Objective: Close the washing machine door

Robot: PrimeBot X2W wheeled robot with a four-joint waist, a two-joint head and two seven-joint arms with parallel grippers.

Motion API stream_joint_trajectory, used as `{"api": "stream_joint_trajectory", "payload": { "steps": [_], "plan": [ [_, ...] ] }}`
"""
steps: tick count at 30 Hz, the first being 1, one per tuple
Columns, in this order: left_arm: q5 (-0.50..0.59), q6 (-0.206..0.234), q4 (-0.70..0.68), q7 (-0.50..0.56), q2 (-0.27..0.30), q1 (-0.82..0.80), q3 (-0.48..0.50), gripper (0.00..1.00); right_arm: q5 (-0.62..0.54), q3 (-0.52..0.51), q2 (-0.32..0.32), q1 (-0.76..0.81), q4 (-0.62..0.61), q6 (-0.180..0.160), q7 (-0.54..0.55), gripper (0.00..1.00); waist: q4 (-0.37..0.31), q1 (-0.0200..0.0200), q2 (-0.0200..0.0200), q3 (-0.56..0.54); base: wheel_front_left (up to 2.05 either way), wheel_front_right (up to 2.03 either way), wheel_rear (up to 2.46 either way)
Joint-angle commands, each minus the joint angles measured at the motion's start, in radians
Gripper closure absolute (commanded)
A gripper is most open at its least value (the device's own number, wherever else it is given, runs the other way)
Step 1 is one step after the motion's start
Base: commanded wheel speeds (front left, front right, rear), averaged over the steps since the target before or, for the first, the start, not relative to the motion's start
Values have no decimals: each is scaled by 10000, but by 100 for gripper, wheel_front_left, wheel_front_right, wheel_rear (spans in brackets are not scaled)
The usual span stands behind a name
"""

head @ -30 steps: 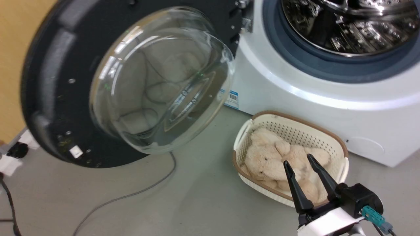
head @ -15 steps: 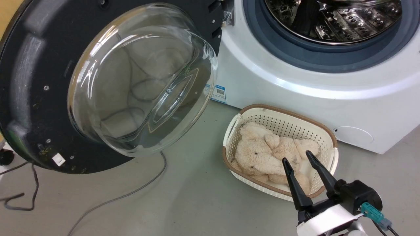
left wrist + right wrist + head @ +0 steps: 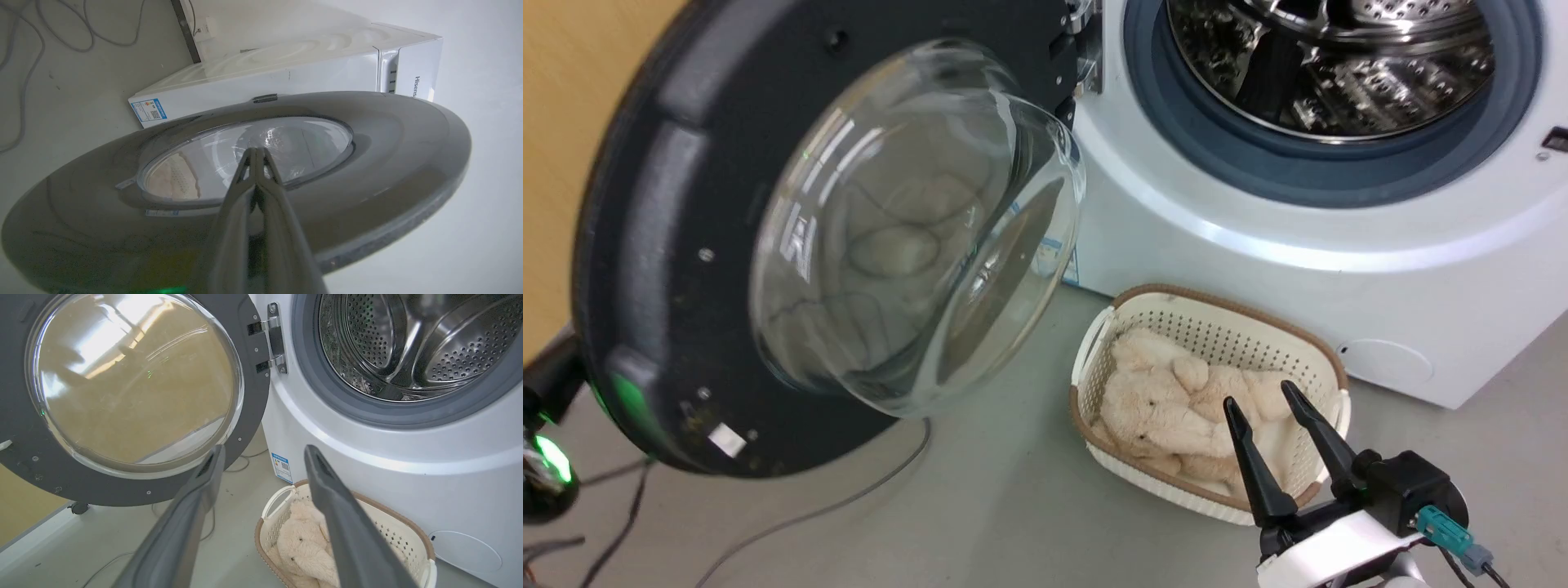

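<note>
Head camera: I look from above, forward and down, onto the inner side of the door (image 3: 645,245), the washing machine (image 3: 1258,269) front and the basket (image 3: 1258,335) on the floor (image 3: 1013,506).
Left wrist camera: very near the door's glossy outer face, looking along the left gripper (image 3: 256,150) at the glass.
Right wrist camera: lower, facing the machine front through the gap of the right gripper (image 3: 264,448).
Shared: head and right wrist both show me door inside, drum (image 3: 1339,73), basket; left wrist gets the door's other face.
</note>
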Motion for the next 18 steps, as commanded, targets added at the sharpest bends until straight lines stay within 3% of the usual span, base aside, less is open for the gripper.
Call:
{"api": "stream_joint_trajectory", "payload": {
  "steps": [1,8,18],
  "plan": [
    [-130,94,-255,361,-161,339,-97,100,41,-37,59,39,39,-7,-45,0,-89,-1,-1,-169,0,0,0],
    [-360,620,-2227,1783,-961,1696,-761,100,228,-137,174,311,88,-7,-45,0,-426,-1,-1,-607,0,0,0],
    [-763,1571,-5179,2745,-2832,3187,-2470,100,140,-316,218,585,-24,-7,-45,0,-1197,-1,-1,-772,0,0,0]
  ]
}}
